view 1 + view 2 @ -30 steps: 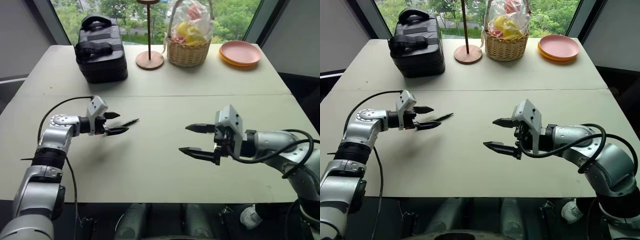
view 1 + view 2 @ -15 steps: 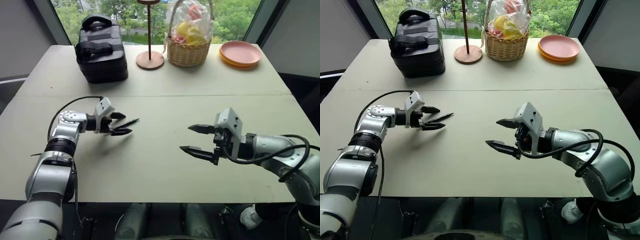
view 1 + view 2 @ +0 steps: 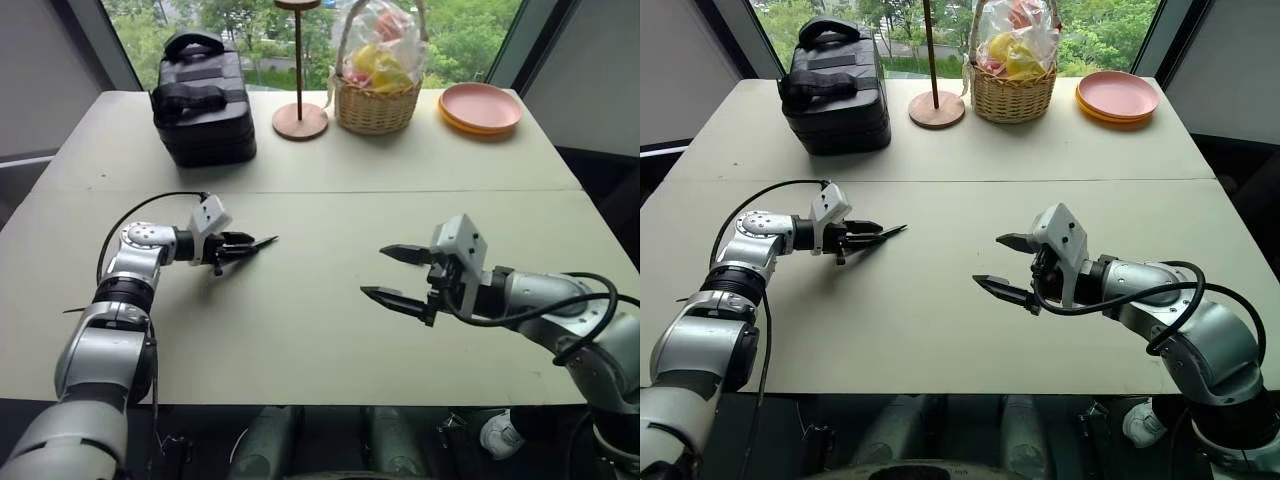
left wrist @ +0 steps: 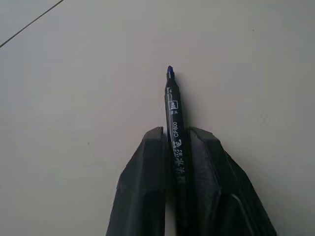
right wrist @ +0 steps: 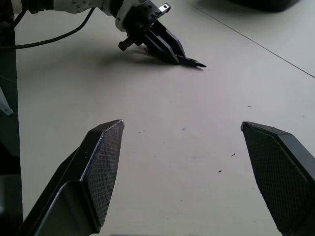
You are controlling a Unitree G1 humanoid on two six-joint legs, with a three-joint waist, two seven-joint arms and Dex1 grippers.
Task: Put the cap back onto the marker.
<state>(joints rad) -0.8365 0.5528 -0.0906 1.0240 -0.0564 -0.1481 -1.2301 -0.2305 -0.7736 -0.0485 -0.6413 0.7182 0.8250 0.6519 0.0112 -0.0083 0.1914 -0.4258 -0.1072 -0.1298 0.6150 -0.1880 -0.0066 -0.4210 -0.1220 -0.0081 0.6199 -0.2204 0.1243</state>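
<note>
On the pale table (image 3: 330,330), over on my left side, my left gripper (image 3: 243,245) is pinched tight on the marker (image 4: 174,123). I have it by the back part, and its bare tip sticks out past my fingers (image 4: 147,177), low over the table. I think the marker is light, stiff and smooth, so it could slip or twist if I squeeze too near the end; the middle of the body looks like the best place to hold. My right gripper (image 3: 396,274) hangs wide and has nothing in it. I can't find the cap; it may be too small to see. Far back, a woven basket (image 3: 377,105) holds a clear bag of bright things, maybe toys. A black case (image 3: 203,110) sits zipped up, and the pink plates (image 3: 482,107) look bare.
</note>
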